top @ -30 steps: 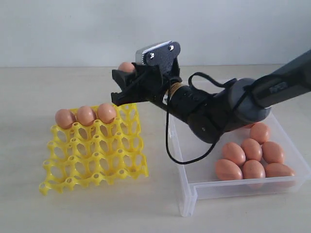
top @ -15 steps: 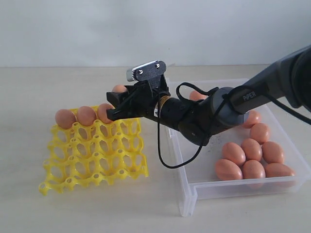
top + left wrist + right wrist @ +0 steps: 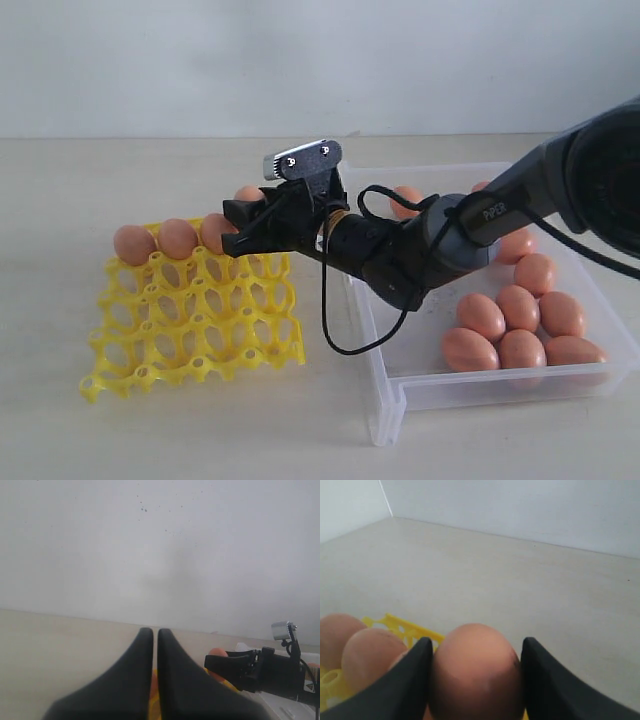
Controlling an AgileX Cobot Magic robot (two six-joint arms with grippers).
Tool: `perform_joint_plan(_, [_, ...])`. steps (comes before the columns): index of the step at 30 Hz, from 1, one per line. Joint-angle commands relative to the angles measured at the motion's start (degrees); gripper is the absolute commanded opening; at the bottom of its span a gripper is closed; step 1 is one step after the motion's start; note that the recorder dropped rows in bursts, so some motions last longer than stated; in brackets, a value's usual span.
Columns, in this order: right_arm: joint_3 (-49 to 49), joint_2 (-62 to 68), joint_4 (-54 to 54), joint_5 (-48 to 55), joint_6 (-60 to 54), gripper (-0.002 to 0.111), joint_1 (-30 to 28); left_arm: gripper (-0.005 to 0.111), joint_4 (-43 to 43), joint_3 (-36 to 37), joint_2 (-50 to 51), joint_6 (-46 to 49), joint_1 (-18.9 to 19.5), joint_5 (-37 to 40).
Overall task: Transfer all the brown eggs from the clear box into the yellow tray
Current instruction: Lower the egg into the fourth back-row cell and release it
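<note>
My right gripper (image 3: 244, 222) reaches across from the right and is shut on a brown egg (image 3: 248, 193), holding it just above the back right corner of the yellow tray (image 3: 190, 315). In the right wrist view this egg (image 3: 472, 675) fills the gap between both black fingers of the right gripper (image 3: 476, 644). Three brown eggs (image 3: 177, 237) sit in the tray's back row, to the left of the held one. Several more eggs (image 3: 520, 312) lie in the clear box (image 3: 400, 392) on the right. My left gripper (image 3: 151, 631) is shut and holds nothing; the exterior view does not show it.
The right arm's forearm and a looping black cable (image 3: 335, 330) hang over the clear box's left wall. The tray's front three rows of cups (image 3: 200, 335) hold nothing. Bare beige table (image 3: 200, 430) lies in front of the tray and box.
The right gripper has carried its egg down and a little to the left, from above the tray to just over the tray's back right corner. The eggs in the tray and box have not moved.
</note>
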Motion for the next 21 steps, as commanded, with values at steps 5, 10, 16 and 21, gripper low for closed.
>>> perform_joint_plan(5, [-0.6, 0.5, 0.7, -0.4, -0.1, 0.000, -0.1, 0.004, -0.5, -0.2, -0.2, -0.4, -0.3, -0.9])
perform_joint_plan(10, [-0.6, 0.5, 0.7, 1.8, -0.1, 0.000, -0.1, 0.004, -0.5, -0.2, -0.2, -0.4, -0.3, -0.9])
perform_joint_plan(16, [-0.6, 0.5, 0.5, 2.0, 0.1, 0.020, -0.1, 0.004, -0.5, -0.2, -0.2, -0.4, -0.3, -0.9])
perform_joint_plan(21, [-0.6, 0.5, 0.5, 2.0, 0.2, 0.050, -0.1, 0.004, -0.5, -0.2, -0.2, -0.4, -0.3, -0.9])
